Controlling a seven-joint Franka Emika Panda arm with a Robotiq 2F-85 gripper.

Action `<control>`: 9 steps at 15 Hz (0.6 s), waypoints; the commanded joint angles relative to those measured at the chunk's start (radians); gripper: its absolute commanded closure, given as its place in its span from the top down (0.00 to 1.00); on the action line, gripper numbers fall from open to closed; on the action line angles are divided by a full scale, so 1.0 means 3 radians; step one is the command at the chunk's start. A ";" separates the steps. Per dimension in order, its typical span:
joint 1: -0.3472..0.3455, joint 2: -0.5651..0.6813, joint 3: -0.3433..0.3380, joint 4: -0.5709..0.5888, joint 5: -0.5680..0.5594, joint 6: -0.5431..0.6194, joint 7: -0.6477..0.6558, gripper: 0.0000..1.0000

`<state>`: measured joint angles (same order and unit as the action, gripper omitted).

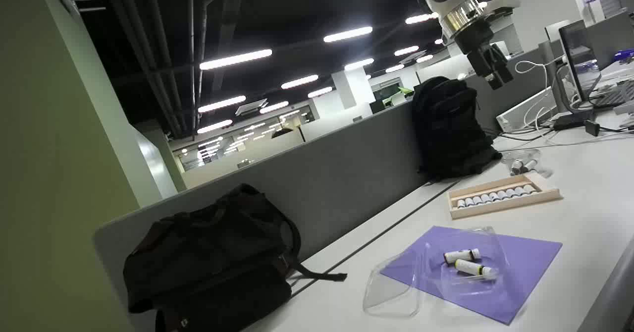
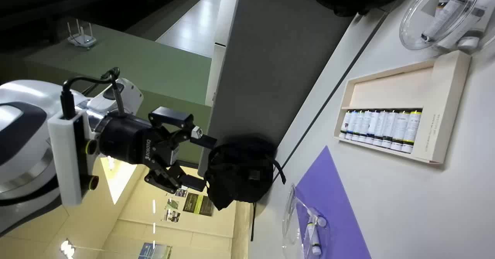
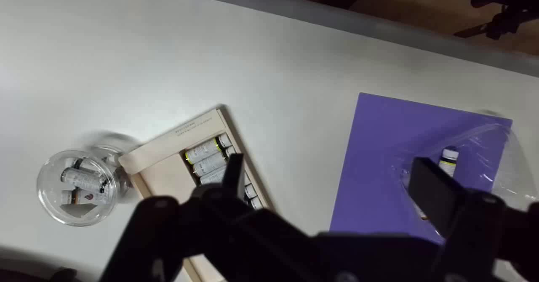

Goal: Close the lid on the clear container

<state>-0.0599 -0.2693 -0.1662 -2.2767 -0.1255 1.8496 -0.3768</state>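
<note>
Two small white bottles (image 1: 469, 267) lie just beside each other in the clear box (image 1: 460, 286), which sits open on a purple sheet (image 1: 530, 267) on the desk (image 1: 584, 188). We find the lid (image 1: 391, 290) off to one side of the box, reaching from a corner of the sheet out over the white desk top. Its edges glint faintly in both exterior views. We cannot tell whether it lies flat or tilts, nor whether it is joined to the box.

High above the desk hangs the tool (image 2: 200, 161), well apart from the lid and the box. We see its two jaws spread, with a wide gap between them. The same gap shows in the wrist view, where part of the tool blocks some of the box and its bottles.

Near the sheet we see a wooden tray (image 2: 390, 89), with a row of bottles (image 2: 381, 127) packed side by side in one of its compartments. Just beside one end of the tray sits a round clear tub (image 3: 49, 187), and more bottles show through it. In an exterior view we make out two black bags (image 1: 213, 257) by a grey divider (image 1: 351, 158), one of them near the tub. Farther along the desk, a dark screen (image 1: 580, 58) stands just beside a keyboard (image 1: 614, 95).
</note>
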 commanded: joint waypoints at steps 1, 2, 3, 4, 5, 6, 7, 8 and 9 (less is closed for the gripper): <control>-0.0023 0.0003 0.0021 0.0004 0.0006 0.0001 -0.0005 1.00; -0.0023 0.0003 0.0021 0.0005 0.0006 0.0003 -0.0005 1.00; -0.0023 0.0003 0.0021 0.0005 0.0006 0.0003 -0.0005 1.00; -0.0023 0.0003 0.0021 0.0005 0.0006 0.0003 -0.0005 1.00; -0.0023 0.0003 0.0021 0.0005 0.0006 0.0003 -0.0005 1.00; -0.0023 0.0003 0.0021 0.0005 0.0006 0.0003 -0.0005 1.00; -0.0023 0.0003 0.0021 0.0005 0.0006 0.0003 -0.0005 1.00; -0.0023 0.0003 0.0021 0.0005 0.0006 0.0003 -0.0005 1.00; -0.0001 0.0144 0.0018 0.0100 0.0018 0.0062 -0.0072 1.00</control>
<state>-0.0602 -0.2690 -0.1664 -2.2765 -0.1255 1.8521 -0.3768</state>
